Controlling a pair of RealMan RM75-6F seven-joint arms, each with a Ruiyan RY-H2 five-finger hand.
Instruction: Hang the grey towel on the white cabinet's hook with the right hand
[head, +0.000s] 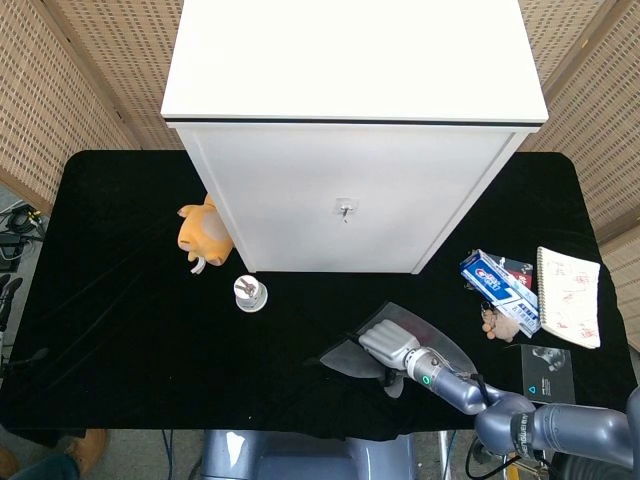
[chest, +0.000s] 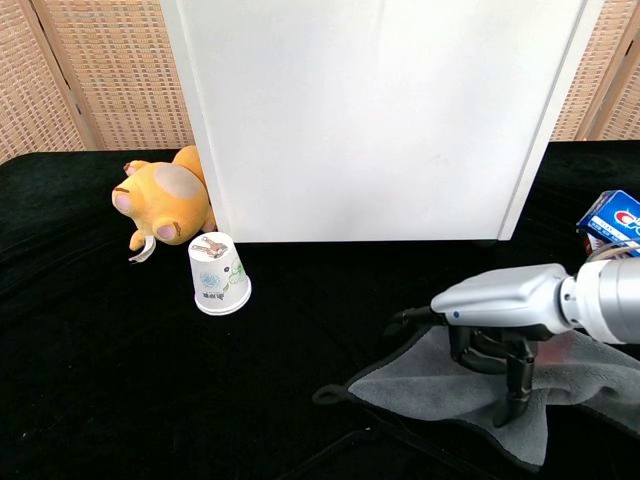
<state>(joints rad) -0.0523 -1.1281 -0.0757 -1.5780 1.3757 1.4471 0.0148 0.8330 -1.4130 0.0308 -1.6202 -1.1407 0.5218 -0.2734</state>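
- I'm at the pickup: my right hand (chest: 500, 335) hovers over the towel (chest: 455, 385), fingers curled down onto it, nothing lifted.
- Next I pinch its cloth (chest: 325, 394) for the hook (head: 345, 210).

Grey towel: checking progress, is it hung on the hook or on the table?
On the table: grey towel lies flat under right hand.

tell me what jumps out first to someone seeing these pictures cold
The tall white cabinet fills the back of the black table, a small hook on its front. Near the front edge, the right hand rests on the grey towel. An orange plush toy peeks out at the cabinet's left.
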